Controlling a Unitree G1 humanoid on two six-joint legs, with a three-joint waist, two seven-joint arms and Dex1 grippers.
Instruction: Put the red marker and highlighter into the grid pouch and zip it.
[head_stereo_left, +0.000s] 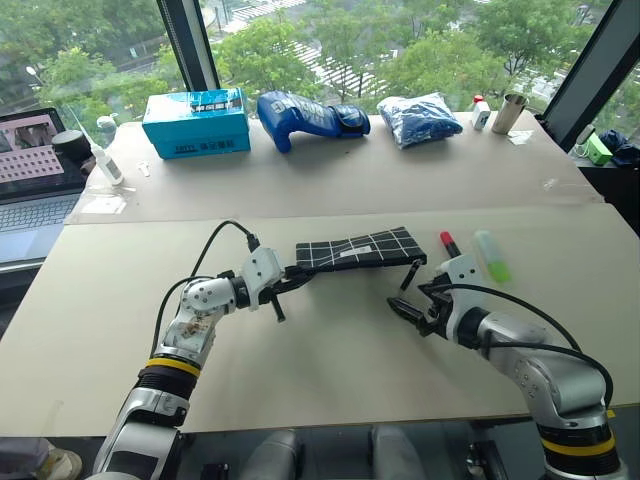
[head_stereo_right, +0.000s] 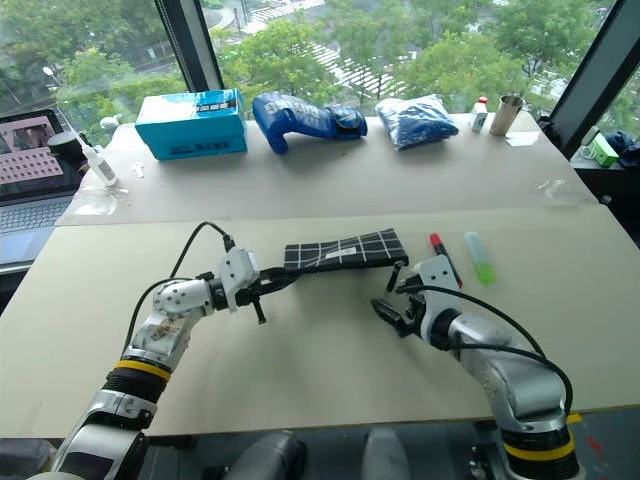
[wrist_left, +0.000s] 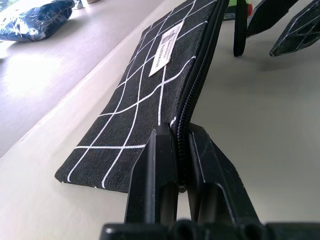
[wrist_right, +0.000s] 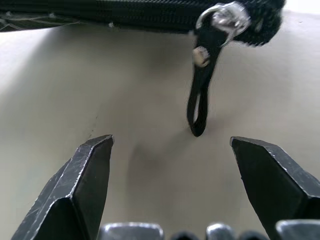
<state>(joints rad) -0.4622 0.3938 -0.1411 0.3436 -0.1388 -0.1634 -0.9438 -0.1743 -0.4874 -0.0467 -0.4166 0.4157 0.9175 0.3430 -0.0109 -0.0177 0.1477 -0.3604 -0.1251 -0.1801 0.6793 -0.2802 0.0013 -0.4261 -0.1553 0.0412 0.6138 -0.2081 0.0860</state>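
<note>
Pouch: we grip the grid pouch (head_stereo_left: 355, 249) end in our left gripper (wrist_left: 181, 167), jaws clamped.
Strap: our right gripper (wrist_right: 170, 172) faces the zipper pull strap (wrist_right: 198, 102), jaws wide open.

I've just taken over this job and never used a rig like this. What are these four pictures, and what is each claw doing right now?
Two pictures come from the robot's head, looking down over both arms at a table. The other two come from cameras on each wrist, looking along that claw's two black fingers.

The left gripper is shut on one end of the grid pouch, at the zipper edge; its wrist view shows the fingers pinching it. The right gripper is open, close to the pouch's other end, with the zipper pull strap hanging ahead between its fingers, not yet gripped.

The red marker and green highlighter lie on the table beside the pouch, not inside.
</note>
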